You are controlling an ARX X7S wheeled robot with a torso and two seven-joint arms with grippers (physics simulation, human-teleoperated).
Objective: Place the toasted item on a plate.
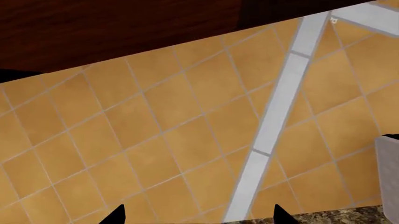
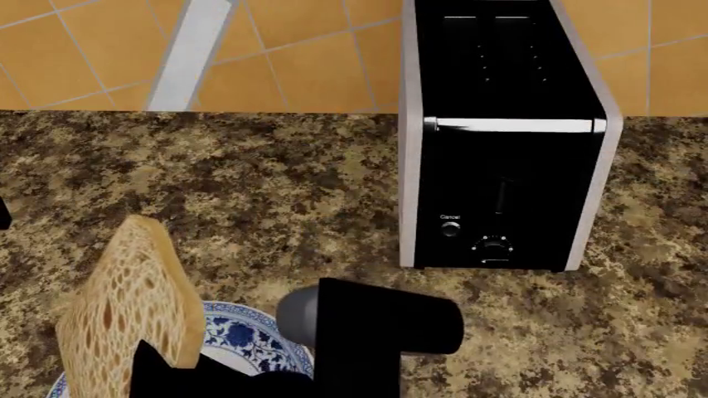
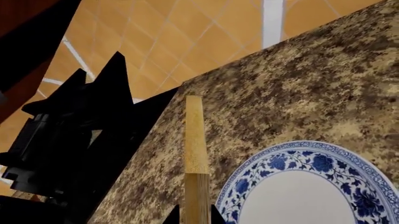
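The toasted item (image 2: 133, 307) is a golden-tan slice of bread held upright, edge-on in the right wrist view (image 3: 194, 154). My right gripper (image 3: 194, 217) is shut on its lower edge; in the head view the gripper (image 2: 155, 373) is at the bottom left, its arm coming in from the bottom centre. The blue-rimmed white plate (image 2: 249, 336) lies on the counter just below and beside the slice, and also shows in the right wrist view (image 3: 311, 161). The slice hangs above the plate's left rim, apart from it. My left gripper (image 1: 199, 215) is open and empty, facing the tiled wall.
A black and silver toaster (image 2: 503, 141) stands on the speckled granite counter (image 2: 277, 191) at the right, against the orange tiled wall (image 1: 156, 130). Its edge shows in the left wrist view (image 1: 389, 177). My right arm's black body (image 3: 74, 140) is beside the slice.
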